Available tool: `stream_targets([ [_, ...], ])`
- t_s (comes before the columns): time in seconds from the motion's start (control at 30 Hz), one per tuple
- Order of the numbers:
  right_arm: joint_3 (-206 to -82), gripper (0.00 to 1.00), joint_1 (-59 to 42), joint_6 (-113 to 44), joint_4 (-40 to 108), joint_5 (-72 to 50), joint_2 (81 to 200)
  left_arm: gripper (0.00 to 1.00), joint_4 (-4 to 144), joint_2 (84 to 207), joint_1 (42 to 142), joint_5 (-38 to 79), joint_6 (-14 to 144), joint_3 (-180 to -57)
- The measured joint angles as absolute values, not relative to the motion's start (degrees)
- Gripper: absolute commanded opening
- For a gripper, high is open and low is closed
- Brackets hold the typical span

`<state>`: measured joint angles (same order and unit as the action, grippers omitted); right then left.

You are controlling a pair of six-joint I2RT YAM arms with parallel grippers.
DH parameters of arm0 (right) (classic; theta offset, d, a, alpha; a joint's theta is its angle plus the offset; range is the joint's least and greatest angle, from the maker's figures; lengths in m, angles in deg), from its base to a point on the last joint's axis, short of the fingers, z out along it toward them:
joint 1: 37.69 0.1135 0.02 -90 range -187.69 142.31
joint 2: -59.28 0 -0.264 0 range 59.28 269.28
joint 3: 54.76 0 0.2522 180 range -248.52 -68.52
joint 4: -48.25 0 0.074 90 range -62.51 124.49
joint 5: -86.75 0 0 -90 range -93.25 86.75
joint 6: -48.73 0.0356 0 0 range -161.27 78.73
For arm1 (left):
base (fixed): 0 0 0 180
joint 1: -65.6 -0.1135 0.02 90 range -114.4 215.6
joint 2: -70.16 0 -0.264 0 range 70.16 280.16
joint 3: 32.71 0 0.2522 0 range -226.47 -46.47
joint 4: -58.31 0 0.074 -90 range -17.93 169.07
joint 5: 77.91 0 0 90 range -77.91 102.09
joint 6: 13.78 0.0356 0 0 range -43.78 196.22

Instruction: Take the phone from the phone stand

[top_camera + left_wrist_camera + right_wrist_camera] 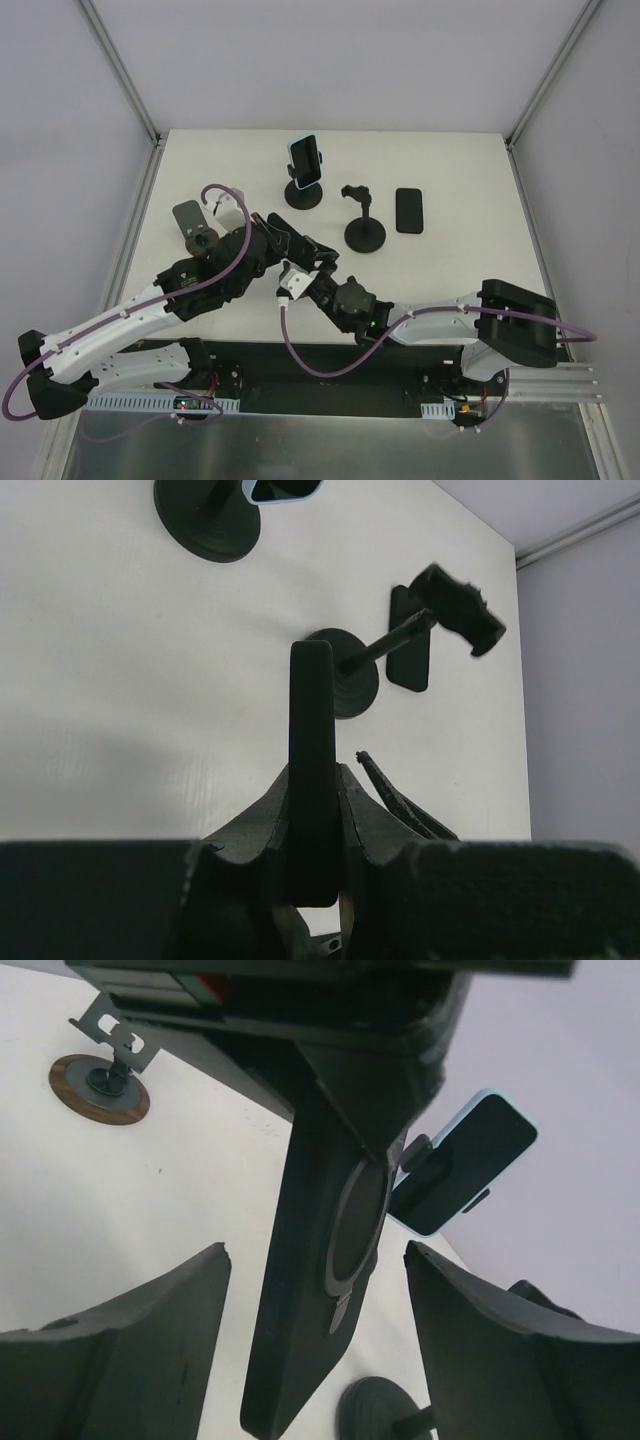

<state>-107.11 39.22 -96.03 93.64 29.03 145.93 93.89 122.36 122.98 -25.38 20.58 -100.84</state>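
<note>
A light-blue phone (304, 160) sits clamped in a black stand (304, 195) at the back of the table. It also shows in the right wrist view (465, 1165). My left gripper (278, 240) is shut on a black phone (311, 710), which stands edge-on between its jaws (313, 770). In the right wrist view this black phone (320, 1260), with a ring on its back, hangs between the wide-open jaws of my right gripper (316, 1250), touching neither finger. In the top view the right gripper (300, 265) is just below the left one.
An empty black stand (364, 232) with a clamp head (458, 608) stands right of centre. Another black phone (409, 210) lies flat beside it. A grey holder on a brown base (188, 215) stands at the left, also in the right wrist view (100, 1090).
</note>
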Motion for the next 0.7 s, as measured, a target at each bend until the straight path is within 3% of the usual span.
stream_targets([
  [0.1,-108.18,0.46,39.39,-97.78,95.09,30.40,147.75,0.00,93.91,122.04,122.98,-25.38,20.21,-100.84],
  [0.13,-108.31,0.32,39.44,-98.13,95.39,30.69,148.12,0.00,93.89,121.88,122.98,-25.38,20.19,-100.84],
  [0.2,-108.50,0.18,39.57,-98.83,95.85,31.52,148.73,0.06,93.89,121.62,122.98,-25.56,19.75,-100.71],
  [0.23,-108.53,0.07,39.59,-98.89,96.62,32.46,148.84,0.09,93.76,121.47,122.90,-25.95,18.74,-100.43],
  [0.27,-108.61,0.01,39.63,-98.96,97.19,33.05,148.84,0.16,93.43,121.32,122.85,-26.15,17.65,-100.23],
  [0.63,-109.12,0.01,39.76,-95.92,90.17,34.45,147.02,0.67,93.34,118.36,122.98,-27.59,23.90,-100.56],
  [0.7,-109.64,0.01,39.55,-93.87,86.37,34.27,145.89,0.73,93.39,117.01,123.01,-28.22,26.77,-100.95],
])
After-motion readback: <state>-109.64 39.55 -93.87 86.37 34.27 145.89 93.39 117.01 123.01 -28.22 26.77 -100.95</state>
